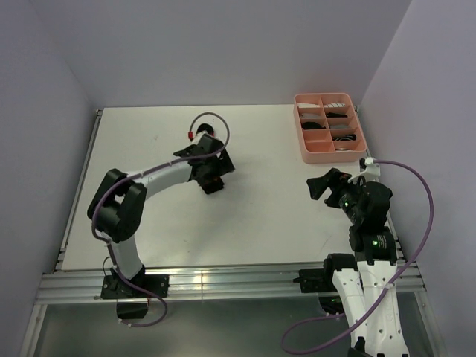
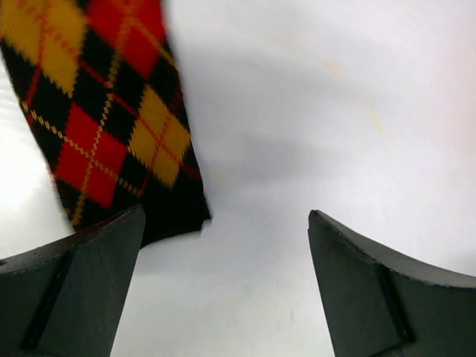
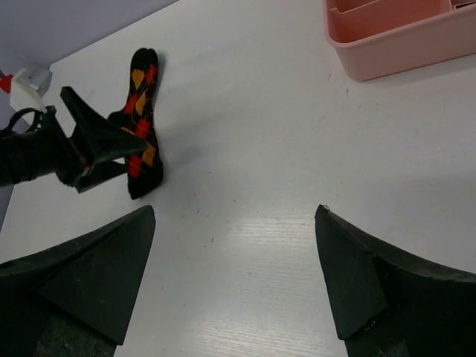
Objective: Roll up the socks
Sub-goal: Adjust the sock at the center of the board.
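Observation:
One of the socks, black with red and yellow argyle diamonds [image 2: 104, 111], lies flat on the white table [image 1: 260, 208]. My left gripper [image 2: 225, 223] hovers low over its black cuff end, open, with the left finger [image 2: 89, 290] at the sock's edge and bare table between the jaws. In the right wrist view the same sock [image 3: 141, 82] lies lengthwise, with the left gripper [image 3: 97, 141] partly in front of it. In the top view the left gripper [image 1: 214, 172] hides most of the sock. My right gripper [image 3: 235, 216] is open over bare table, well to the right of the sock [image 1: 320, 190].
A pink compartment tray [image 1: 306, 141] stands at the back right, close to the right wall, with dark and pale items in its compartments. Its near corner shows in the right wrist view [image 3: 387, 44]. Purple walls enclose the table on three sides.

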Controlling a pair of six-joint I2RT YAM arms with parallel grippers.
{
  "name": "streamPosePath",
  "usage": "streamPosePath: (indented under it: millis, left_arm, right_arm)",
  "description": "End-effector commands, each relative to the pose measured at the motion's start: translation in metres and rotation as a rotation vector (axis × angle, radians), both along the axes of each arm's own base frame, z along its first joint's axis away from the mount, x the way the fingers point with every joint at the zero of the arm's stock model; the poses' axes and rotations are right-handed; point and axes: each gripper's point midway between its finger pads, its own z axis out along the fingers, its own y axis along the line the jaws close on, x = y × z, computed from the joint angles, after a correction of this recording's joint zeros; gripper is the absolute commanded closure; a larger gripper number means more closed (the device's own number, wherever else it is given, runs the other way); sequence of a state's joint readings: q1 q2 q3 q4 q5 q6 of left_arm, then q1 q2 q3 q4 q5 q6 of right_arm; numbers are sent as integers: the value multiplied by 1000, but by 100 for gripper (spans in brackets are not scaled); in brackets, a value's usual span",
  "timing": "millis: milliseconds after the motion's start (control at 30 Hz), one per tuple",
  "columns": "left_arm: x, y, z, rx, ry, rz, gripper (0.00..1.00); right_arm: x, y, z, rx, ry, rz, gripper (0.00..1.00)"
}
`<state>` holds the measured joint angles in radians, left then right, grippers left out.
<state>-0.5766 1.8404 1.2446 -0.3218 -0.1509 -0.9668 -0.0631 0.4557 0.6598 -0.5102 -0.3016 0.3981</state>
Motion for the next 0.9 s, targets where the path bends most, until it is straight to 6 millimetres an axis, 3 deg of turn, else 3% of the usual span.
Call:
streamPosePath:
  millis: [0, 133, 233, 300, 533, 700, 867]
  left_arm:
    - [-2, -2, 68, 19, -188, -84, 5]
    - [19, 14, 90, 217, -385, -222, 7]
    - [33, 21, 90, 361, -464, -342, 7]
    - [39, 19, 78, 381, -463, -428, 9]
    - [70, 41, 42, 377, -407, -510, 17]
    - [58, 37, 7, 336, -313, -536, 22]
    - [36, 36, -14, 266, -205, -477, 28]
  right_arm:
    - [0, 5, 1, -14, -9, 36, 6]
    - [4, 10, -2, 3, 3, 59, 6]
    - [4, 15, -1, 14, 4, 84, 7]
    - [3, 18, 0, 20, 3, 98, 8]
    - [0, 22, -1, 39, 17, 116, 10]
    - [-2, 22, -5, 48, 24, 108, 11]
    - [-3, 22, -5, 53, 26, 106, 11]
